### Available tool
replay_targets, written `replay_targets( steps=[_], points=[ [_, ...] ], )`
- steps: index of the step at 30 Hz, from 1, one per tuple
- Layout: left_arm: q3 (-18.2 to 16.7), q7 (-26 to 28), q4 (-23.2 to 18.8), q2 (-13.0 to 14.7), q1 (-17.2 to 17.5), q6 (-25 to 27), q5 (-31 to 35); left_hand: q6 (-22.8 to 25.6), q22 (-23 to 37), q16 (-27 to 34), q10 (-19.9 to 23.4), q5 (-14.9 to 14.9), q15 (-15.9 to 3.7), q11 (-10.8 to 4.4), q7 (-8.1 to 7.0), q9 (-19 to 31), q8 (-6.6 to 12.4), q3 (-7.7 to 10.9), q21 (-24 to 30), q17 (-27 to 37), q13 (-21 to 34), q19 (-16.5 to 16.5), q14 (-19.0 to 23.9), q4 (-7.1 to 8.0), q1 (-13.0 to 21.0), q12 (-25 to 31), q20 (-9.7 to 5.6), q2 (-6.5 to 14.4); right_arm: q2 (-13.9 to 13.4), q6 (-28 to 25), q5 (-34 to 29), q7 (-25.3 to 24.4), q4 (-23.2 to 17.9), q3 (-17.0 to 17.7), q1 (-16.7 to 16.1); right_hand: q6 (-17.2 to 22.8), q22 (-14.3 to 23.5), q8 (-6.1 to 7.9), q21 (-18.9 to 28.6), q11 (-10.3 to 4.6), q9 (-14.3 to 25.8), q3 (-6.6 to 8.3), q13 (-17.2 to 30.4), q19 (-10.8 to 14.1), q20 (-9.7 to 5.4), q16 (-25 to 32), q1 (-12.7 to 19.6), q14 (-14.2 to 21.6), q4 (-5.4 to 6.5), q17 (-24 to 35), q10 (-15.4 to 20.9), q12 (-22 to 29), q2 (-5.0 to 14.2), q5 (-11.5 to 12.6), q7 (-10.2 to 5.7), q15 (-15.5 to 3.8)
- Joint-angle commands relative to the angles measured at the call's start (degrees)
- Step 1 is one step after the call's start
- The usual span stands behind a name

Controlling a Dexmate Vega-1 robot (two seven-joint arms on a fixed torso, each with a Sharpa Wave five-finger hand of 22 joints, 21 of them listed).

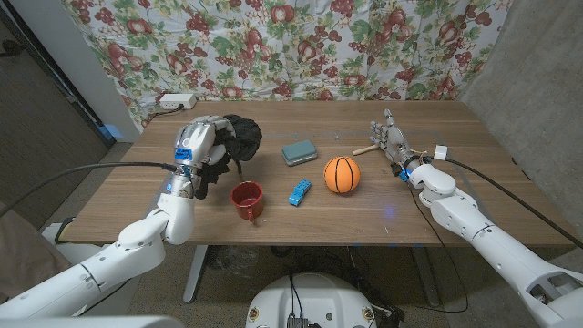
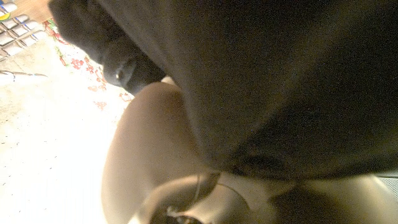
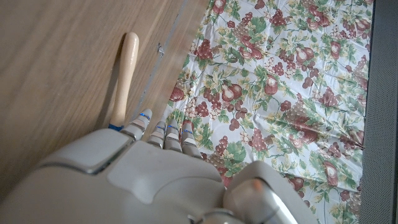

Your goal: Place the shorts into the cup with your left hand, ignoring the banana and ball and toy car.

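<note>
Shorts (image 2: pixel 273 81): black cloth, bunched, right against the left wrist camera; held up above the table (image 1: pixel 455 210) in the left hand (image 1: pixel 196 146), fingers closed around the bundle.
Cup (image 1: pixel 246 199): red, upright, just beside and below the left hand, toward the robot's right.
Toy car (image 1: pixel 299 191): blue, to the right of the cup.
Ball (image 1: pixel 342 175): orange, between the two hands.
Sponge (image 1: pixel 298 151): grey-blue block, behind the ball.
Right hand (image 1: pixel 392 141): fingers straight and together, holding nothing; a wooden stick (image 3: pixel 124 78) lies by its fingertips.
No readable writing.
</note>
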Motion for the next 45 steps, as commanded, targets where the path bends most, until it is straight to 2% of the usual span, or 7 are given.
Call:
replay_targets(
  steps=[1,16,31,34,38,45],
  points=[
    [0.8,0.5,-0.6,1.9,-0.2,-1.5,0.7,0.0,20.0,0.1,0.6,-0.2,-11.01,0.05,-0.3,0.3,0.14,6.44,11.3,19.0,14.5,3.7,11.7,6.1,0.0,0.0,-13.27,0.5,-0.5,0.2,0.1,-0.1,-0.8,0.2,-0.8,0.5,0.2,0.02,-0.3,-0.05,0.2,0.04,0.1,0.0,0.33,0.1,0.0,-0.1,0.22,0.1,0.1,0.3,0.54,-0.1,0.24,-0.41],
    [2.1,1.3,-1.7,4.0,0.2,-4.0,0.9,0.1,19.8,0.0,0.5,-0.5,-11.03,-0.27,-0.43,-0.1,0.06,6.92,11.6,19.5,14.6,3.5,11.6,6.12,-0.2,-0.1,-13.26,0.4,-1.2,0.7,0.4,-1.1,-2.3,1.0,-2.5,0.4,0.2,0.0,-0.3,-0.01,0.2,0.06,0.1,0.0,0.33,0.1,0.0,-0.1,0.22,0.1,0.2,0.3,0.54,-0.1,0.17,-0.31],
    [3.0,2.2,-2.2,5.5,0.8,-5.6,0.9,0.2,19.6,0.0,0.4,-0.7,-11.06,-0.5,-0.74,-0.3,0.11,7.23,11.6,19.9,14.7,3.2,11.4,6.14,-0.4,-0.3,-13.22,0.4,-1.3,0.6,0.2,-1.4,-3.1,0.8,-2.7,0.4,0.2,-0.02,-0.3,-0.01,0.2,0.07,0.1,0.0,0.34,0.1,0.0,-0.1,0.22,0.1,0.2,0.3,0.53,-0.1,0.2,-0.36],
    [3.2,2.4,-2.2,5.9,0.9,-5.8,1.1,0.8,19.7,0.0,0.4,-0.8,-11.08,-0.46,-0.5,-0.6,0.17,7.25,11.7,20.0,14.8,3.1,11.4,6.21,-0.5,-0.3,-13.22,0.4,-1.4,0.5,0.0,-1.5,-3.2,0.7,-2.7,0.4,0.2,-0.01,-0.2,0.03,0.2,0.07,0.1,0.0,0.33,0.1,0.0,-0.1,0.22,0.1,0.1,0.3,0.54,-0.1,0.17,-0.4],
    [3.3,3.1,-1.9,6.3,0.9,-6.6,1.0,2.9,19.6,-0.1,0.4,-1.2,-11.25,-0.44,0.74,-1.1,0.78,7.22,11.9,20.0,14.8,2.8,11.3,6.18,-0.5,-0.3,-13.32,0.6,-1.3,0.4,-0.2,-1.7,-3.3,0.6,-2.6,0.4,0.2,-0.01,-0.2,-0.09,0.2,0.08,0.1,0.0,0.36,0.1,0.0,-0.1,0.22,0.1,0.1,0.2,0.54,-0.1,0.16,-0.36],
    [3.9,3.8,-1.3,7.4,0.3,-8.6,1.4,3.1,19.5,-0.1,0.9,-1.6,-11.27,-0.38,0.57,-1.3,0.75,7.08,12.0,19.7,14.1,2.5,11.5,6.08,-0.3,-0.7,-13.33,0.8,-1.1,0.1,-0.1,-1.9,-3.5,0.6,-2.5,0.4,0.2,-0.01,-0.2,0.11,0.2,0.09,0.1,0.0,0.34,0.1,0.0,0.0,0.22,0.1,0.2,0.3,0.55,-0.1,0.14,-0.36]
  ],
)
